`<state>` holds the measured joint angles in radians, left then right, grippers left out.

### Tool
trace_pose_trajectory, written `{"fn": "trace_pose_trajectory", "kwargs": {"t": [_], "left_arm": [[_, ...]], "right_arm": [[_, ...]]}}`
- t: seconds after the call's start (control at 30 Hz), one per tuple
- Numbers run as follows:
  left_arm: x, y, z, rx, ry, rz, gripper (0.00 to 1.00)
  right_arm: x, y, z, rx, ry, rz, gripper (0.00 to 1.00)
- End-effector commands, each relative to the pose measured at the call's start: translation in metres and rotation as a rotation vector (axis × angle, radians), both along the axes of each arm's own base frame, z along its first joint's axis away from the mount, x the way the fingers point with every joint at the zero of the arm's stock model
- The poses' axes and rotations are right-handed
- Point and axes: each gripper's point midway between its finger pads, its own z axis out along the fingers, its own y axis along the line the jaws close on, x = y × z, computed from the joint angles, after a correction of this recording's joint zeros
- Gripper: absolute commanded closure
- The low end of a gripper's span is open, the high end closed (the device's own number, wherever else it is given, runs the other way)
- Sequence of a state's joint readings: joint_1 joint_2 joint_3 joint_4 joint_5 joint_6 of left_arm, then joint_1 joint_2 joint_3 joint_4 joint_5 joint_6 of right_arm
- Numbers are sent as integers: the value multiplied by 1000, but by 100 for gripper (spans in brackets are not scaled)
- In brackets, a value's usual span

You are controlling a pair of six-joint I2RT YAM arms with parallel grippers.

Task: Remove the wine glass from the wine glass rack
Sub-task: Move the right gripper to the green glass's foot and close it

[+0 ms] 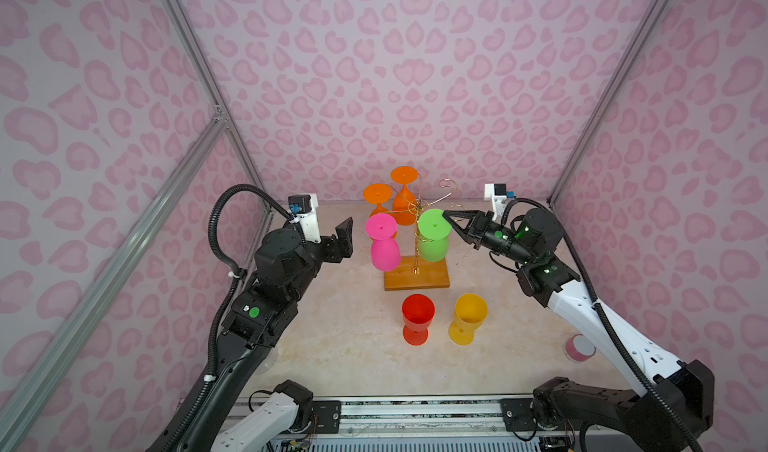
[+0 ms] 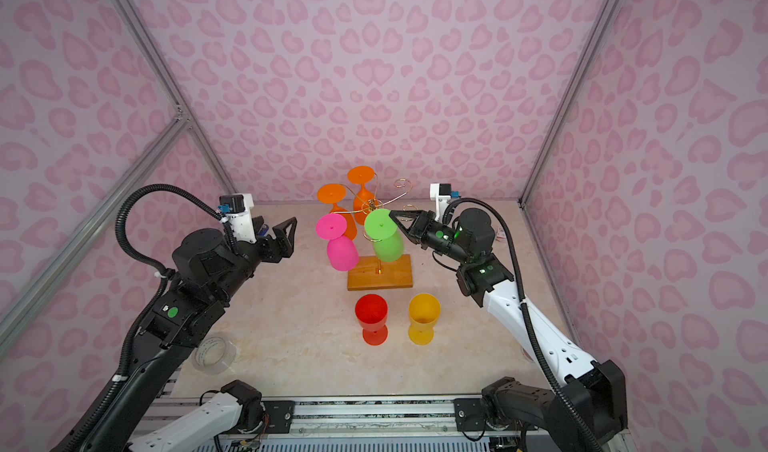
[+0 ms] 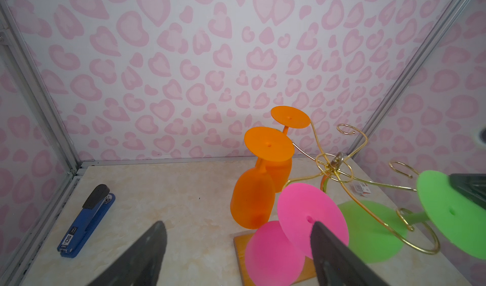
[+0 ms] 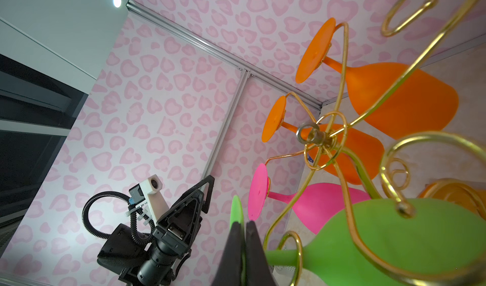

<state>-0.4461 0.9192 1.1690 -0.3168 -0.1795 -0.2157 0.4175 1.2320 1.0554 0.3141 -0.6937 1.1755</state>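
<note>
Green wine glass point(image 1: 433, 242) hangs bowl-down on the wine glass rack point(image 1: 432, 277), to the right of the pole. Its stem sits inside a gold wire curl and its foot disc is tilted. The right gripper point(image 1: 448, 216) has its jaws pressed together on the edge of that foot disc, pinching it.

Front row, in both top views: the red glass point(image 1: 417, 319) and the yellow glass point(image 1: 468, 317) stand upright on the table point(image 1: 340, 346). They are side by side, near the rack's wooden base but apart from it.

Middle row: the pink glass point(image 1: 384, 244) hangs bowl-down, tilted, to the left of the pole. The left gripper point(image 1: 344, 233) has its jaws spread wide and holds nothing. It sits level with the pink foot disc and clear of it.

Rear row: two orange glasses point(image 1: 404, 200) hang bowl-down on the far arms. A blue stapler point(image 3: 86, 221) lies on the table near the back left corner.
</note>
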Motion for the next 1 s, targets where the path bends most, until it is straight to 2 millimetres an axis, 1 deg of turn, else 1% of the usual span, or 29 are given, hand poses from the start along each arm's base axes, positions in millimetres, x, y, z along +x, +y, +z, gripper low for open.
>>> {"fn": "trace_pose_trajectory", "kwargs": {"t": [0.0,0.23,0.43,0.67,0.97], "left_arm": [[1,-2,8,-17,-29,-11,13],[2,-1,6,-12,-24,-8,13],[3,-1,2,-16,-16,-8,13],[5,-2,-4,-16,-4,-10,13],[5,-1,-12,-14,9,-11,13]], "right_arm": [[-6,2,10,14,-34,25,100],[-13,7,8,-21,-35,36,100],[-19,18,3,-70,-30,49,100],[-18,28,-2,-153,-15,40,100],[-10,41,-10,-223,11,24,100]]}}
